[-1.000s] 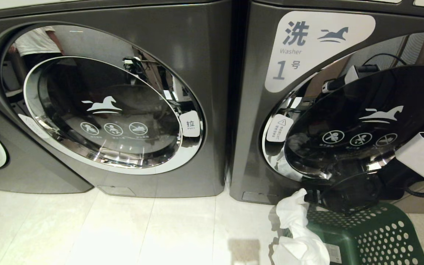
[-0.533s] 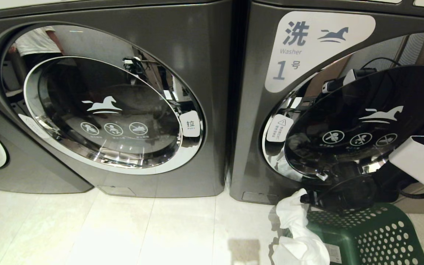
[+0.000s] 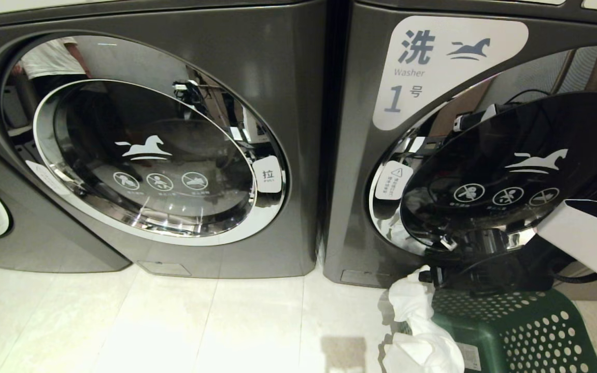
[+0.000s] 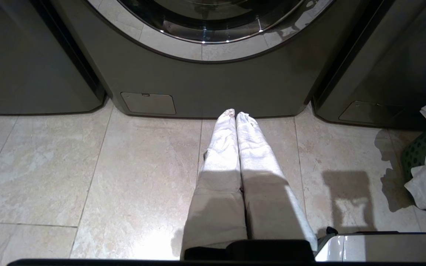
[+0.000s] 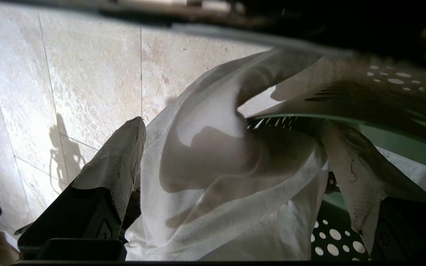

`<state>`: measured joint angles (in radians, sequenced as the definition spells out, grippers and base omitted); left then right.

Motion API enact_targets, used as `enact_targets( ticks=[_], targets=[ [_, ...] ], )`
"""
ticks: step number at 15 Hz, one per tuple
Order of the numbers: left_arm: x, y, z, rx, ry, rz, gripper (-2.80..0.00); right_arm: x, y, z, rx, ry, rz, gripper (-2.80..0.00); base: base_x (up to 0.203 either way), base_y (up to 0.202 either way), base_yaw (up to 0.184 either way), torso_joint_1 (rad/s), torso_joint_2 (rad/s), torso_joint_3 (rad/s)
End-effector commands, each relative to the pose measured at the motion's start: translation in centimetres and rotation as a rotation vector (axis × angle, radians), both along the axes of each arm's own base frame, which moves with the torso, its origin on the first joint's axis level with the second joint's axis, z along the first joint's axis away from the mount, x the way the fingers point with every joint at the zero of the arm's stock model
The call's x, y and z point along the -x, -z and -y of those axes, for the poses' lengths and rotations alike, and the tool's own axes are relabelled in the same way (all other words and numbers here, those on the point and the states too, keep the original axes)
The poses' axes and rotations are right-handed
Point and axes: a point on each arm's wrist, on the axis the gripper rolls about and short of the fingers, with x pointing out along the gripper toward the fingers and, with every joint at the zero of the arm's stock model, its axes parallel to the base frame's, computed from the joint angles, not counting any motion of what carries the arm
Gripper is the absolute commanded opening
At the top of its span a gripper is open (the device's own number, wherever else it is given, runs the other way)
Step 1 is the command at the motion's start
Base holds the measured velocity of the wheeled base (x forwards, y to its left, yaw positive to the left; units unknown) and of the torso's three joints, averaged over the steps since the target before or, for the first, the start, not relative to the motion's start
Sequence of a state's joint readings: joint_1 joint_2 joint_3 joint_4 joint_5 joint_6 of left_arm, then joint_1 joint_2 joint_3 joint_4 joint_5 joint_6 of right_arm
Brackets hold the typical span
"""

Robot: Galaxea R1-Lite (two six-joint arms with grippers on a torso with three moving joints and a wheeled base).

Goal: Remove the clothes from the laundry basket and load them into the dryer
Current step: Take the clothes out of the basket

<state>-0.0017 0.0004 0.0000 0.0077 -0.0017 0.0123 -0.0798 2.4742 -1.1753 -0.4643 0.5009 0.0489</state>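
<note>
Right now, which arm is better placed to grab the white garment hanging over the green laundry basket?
The right. Its gripper is open with fingers either side of the white garment at the green laundry basket rim. The left gripper is shut, low over the floor, away from the basket.

right machine's white label (image 3: 449, 67) reads "洗 washer 1号"; left door's tag (image 3: 268, 174) reads "拉".

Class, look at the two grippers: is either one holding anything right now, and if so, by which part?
Nothing is held. The right gripper stands open with the white garment between its fingers at the green basket rim, not yet clamped. The left gripper is shut on nothing above the floor.
</note>
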Motion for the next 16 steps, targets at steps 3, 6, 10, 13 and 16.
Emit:
enact_targets(
  ticks=[3, 6, 10, 13, 16],
  targets=[
    [0.0, 0.0, 0.0, 0.000, 0.000, 0.000, -2.80, -0.1, 0.9, -0.1, -0.021, -0.034, 0.022, 0.00, 0.000, 0.000, 0.000, 0.000, 0.00, 0.000],
    [0.0, 0.0, 0.0, 0.000, 0.000, 0.000, -2.80, 0.3, 0.6, -0.3, -0.104, -0.106, 0.020, 0.00, 0.000, 0.000, 0.000, 0.000, 0.00, 0.000],
    [0.0, 0.0, 0.0, 0.000, 0.000, 0.000, -2.80, 1.1, -0.1, -0.4, -0.155, -0.145, -0.041, 0.00, 0.000, 0.000, 0.000, 0.000, 0.00, 0.000],
    [0.0, 0.0, 0.0, 0.000, 0.000, 0.000, -2.80, 2.2, -0.4, 0.3, -0.132, -0.165, -0.102, 0.00, 0.000, 0.000, 0.000, 0.000, 0.00, 0.000],
    [0.0, 0.0, 0.0, 0.000, 0.000, 0.000, -2.80, 3.2, -0.7, 0.9, -0.107, -0.201, -0.160, 0.00, 0.000, 0.000, 0.000, 0.000, 0.00, 0.000]
  ],
)
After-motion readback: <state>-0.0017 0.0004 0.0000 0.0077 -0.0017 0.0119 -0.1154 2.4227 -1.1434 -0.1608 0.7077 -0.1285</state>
